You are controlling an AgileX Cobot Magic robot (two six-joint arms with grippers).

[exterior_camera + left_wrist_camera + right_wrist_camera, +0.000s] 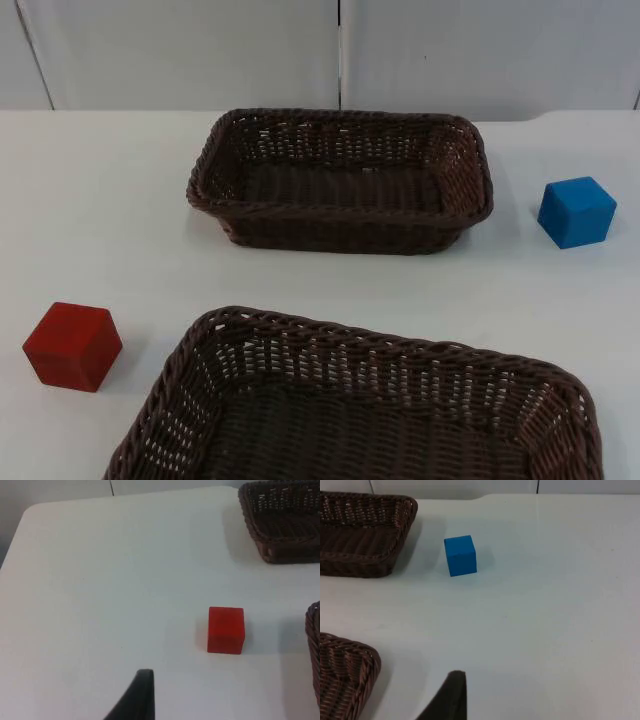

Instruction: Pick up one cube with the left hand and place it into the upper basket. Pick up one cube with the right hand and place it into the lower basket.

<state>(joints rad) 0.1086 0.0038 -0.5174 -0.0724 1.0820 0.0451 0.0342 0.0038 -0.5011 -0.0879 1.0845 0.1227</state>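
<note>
Neither cube is lifted yet. The left gripper should descend squarely over the red solid cube, which sits on the white worktop just left of the lower dark-brown woven basket. The blue solid cube lies right of the upper dark-brown woven basket, the right gripper hovering above the worktop near it. Whether either gripper's jaws are open cannot be told.

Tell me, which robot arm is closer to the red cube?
Left. The left gripper looks straight onto the red cube on its side; the right gripper faces the blue cube across the table.
</note>
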